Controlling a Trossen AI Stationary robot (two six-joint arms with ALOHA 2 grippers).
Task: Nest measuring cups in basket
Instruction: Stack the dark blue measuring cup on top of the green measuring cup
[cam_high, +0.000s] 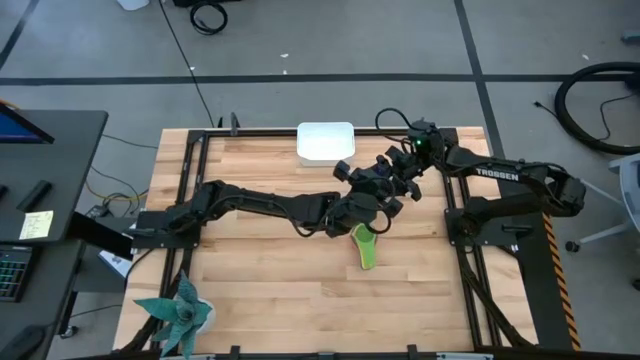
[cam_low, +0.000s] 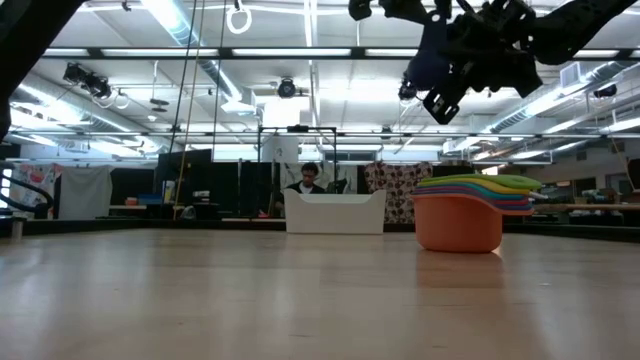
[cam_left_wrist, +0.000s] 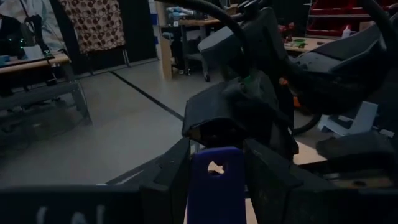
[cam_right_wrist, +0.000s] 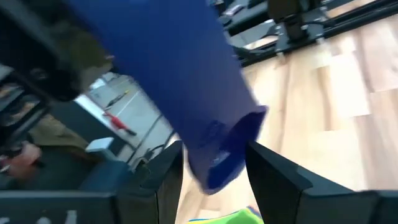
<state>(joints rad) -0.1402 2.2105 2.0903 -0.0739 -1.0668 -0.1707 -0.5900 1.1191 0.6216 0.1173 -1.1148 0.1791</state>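
Note:
High above the table's middle, my left gripper (cam_left_wrist: 216, 163) is shut on a dark blue measuring cup (cam_low: 425, 62). My right gripper (cam_right_wrist: 214, 167) meets it from the table's right, open, with a finger on either side of the cup's blue end (cam_right_wrist: 227, 155). In the high view both grippers (cam_high: 378, 195) crowd together. Below them, a nested stack of cups (cam_low: 470, 215) rests on its orange bottom cup, green on top (cam_high: 366, 246). The white basket (cam_high: 325, 142) stands at the far edge. My left gripper pinches the dark blue cup's flat handle (cam_left_wrist: 216, 196) between its two fingers, one on each side edge. It comes level from the table's left. The handle's free end with the hang hole (cam_left_wrist: 216, 167) points forward past the fingers. The cup is lifted clear; its bowl is hidden. My right gripper: whether its fingers touch the cup's blue end I cannot tell.
A potted plant (cam_high: 182, 315) sits at the near left corner. A desk with a screen (cam_high: 30, 180) stands left of the table. In the low view a person (cam_low: 310, 180) shows in the room behind the basket (cam_low: 335, 212).

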